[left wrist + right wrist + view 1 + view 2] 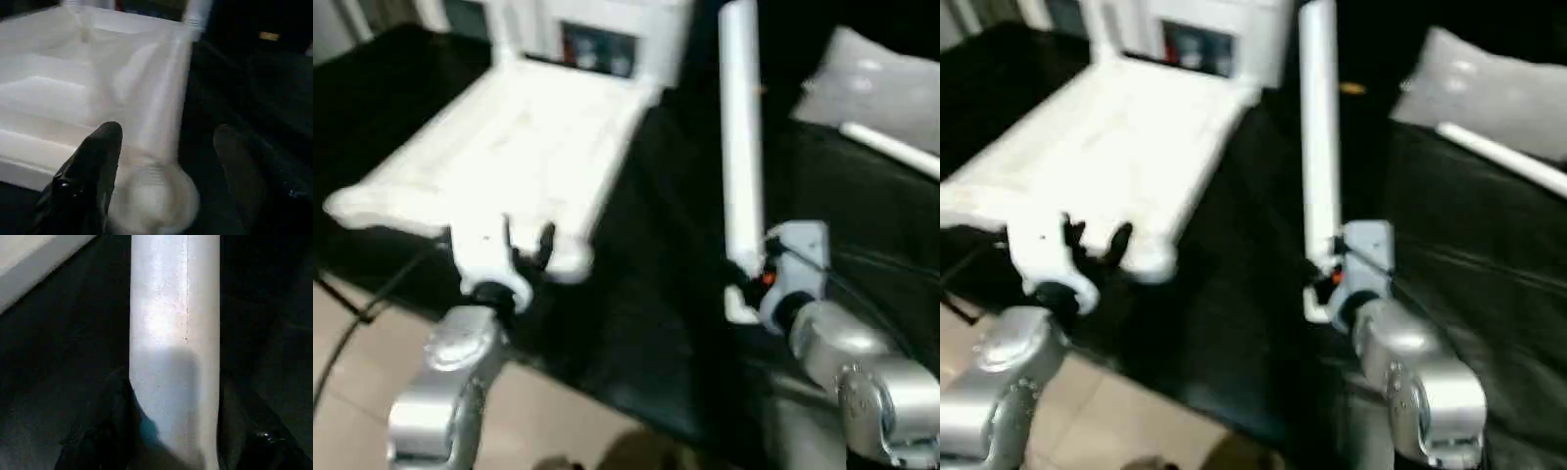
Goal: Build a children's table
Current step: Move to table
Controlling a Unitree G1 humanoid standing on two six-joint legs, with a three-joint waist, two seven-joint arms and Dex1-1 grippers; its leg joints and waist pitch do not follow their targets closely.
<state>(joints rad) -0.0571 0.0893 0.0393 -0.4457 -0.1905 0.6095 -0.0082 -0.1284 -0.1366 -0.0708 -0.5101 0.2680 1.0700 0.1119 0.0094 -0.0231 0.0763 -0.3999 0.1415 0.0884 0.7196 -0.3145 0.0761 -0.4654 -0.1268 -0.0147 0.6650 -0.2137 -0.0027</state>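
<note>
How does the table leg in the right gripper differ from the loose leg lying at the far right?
The held leg is gripped near its lower end by the right gripper, raised above the black surface; the loose leg lies flat, untouched. The held leg points away from the robot beside the table top; the loose one lies slanted by the grey pad. Both are white tubes.

Count: one white table top (499,157), underside up. Two table legs: one leg (741,147) in the right gripper, a second leg (891,149) lying flat. One grey pad (1498,93), one white cabinet (597,34).
</note>
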